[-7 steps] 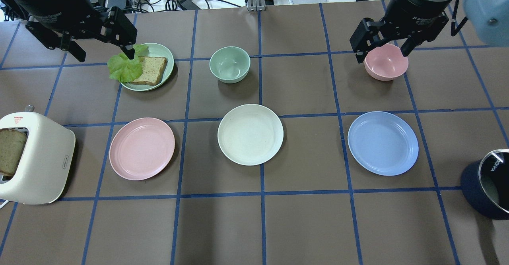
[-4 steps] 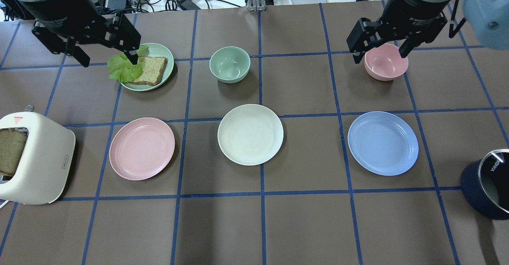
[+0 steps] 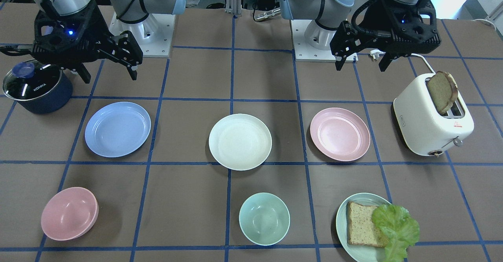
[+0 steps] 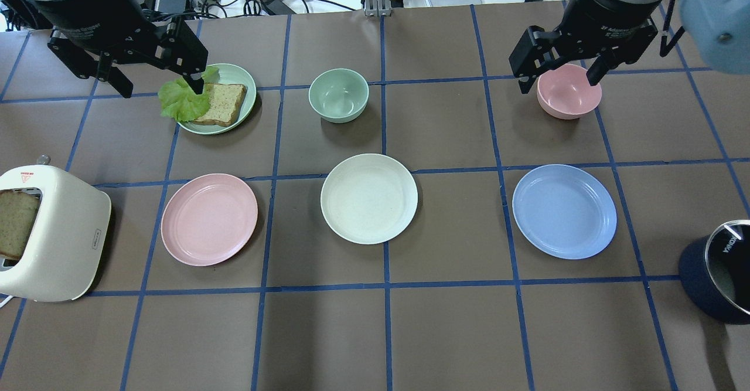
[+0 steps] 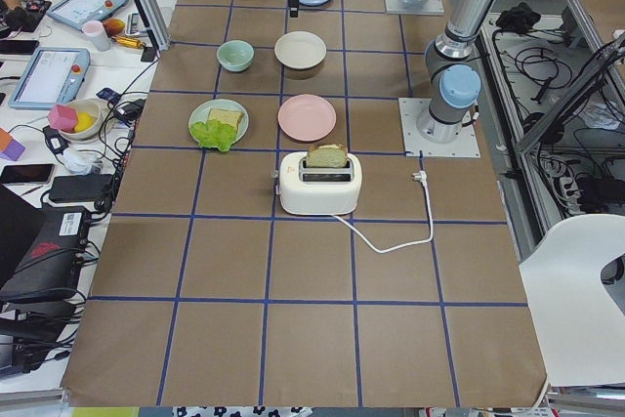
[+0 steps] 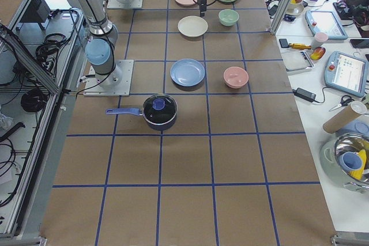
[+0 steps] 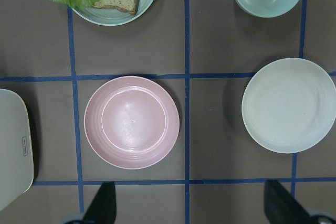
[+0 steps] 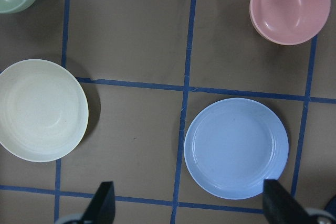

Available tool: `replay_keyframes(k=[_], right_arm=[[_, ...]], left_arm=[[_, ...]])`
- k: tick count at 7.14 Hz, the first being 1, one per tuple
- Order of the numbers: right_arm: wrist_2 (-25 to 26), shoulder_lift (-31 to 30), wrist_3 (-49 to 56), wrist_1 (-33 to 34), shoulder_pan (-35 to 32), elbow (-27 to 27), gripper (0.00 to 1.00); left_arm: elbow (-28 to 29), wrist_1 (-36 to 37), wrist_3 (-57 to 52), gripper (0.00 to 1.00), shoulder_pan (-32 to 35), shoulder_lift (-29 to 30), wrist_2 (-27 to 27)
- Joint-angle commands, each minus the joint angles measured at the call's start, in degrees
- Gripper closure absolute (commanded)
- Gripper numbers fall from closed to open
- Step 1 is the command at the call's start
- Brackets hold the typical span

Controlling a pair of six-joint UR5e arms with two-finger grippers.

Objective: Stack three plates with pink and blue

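Observation:
Three equal plates lie apart in a row across the table's middle. The pink plate (image 4: 209, 219) is on the left, the cream-white plate (image 4: 369, 199) in the centre, the blue plate (image 4: 564, 211) on the right. My left gripper (image 4: 161, 89) is open and empty, high over the far left. The left wrist view shows the pink plate (image 7: 131, 122) below its fingers (image 7: 102, 205). My right gripper (image 4: 558, 81) is open and empty, high over the far right. The right wrist view shows the blue plate (image 8: 236, 148) below it.
A white toaster (image 4: 53, 238) with bread stands at the left edge. A pale green plate (image 4: 234, 77) with bread and lettuce, a mint bowl (image 4: 338, 95) and a pink bowl (image 4: 568, 95) sit in the far row. A dark blue pot (image 4: 718, 274) is at the right edge.
My left gripper and my right gripper have hardly moved. Both stay open. The plates have not moved.

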State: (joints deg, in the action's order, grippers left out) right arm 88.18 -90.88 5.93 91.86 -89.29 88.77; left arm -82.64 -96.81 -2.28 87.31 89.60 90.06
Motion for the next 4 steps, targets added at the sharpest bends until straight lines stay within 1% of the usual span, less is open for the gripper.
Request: replay_keyframes(k=[1,4], right_arm=[[0.24,0.00,-0.05,-0.01,0.00,0.00,0.00],[0.41,0.18,-0.05,0.08,0.00,0.09,0.00]], left_arm=[[-0.16,0.04,0.08,0.00,-0.12,0.14,-0.23],[-0.16,0.22,-0.35,0.00,-0.12,0.23,-0.32]])
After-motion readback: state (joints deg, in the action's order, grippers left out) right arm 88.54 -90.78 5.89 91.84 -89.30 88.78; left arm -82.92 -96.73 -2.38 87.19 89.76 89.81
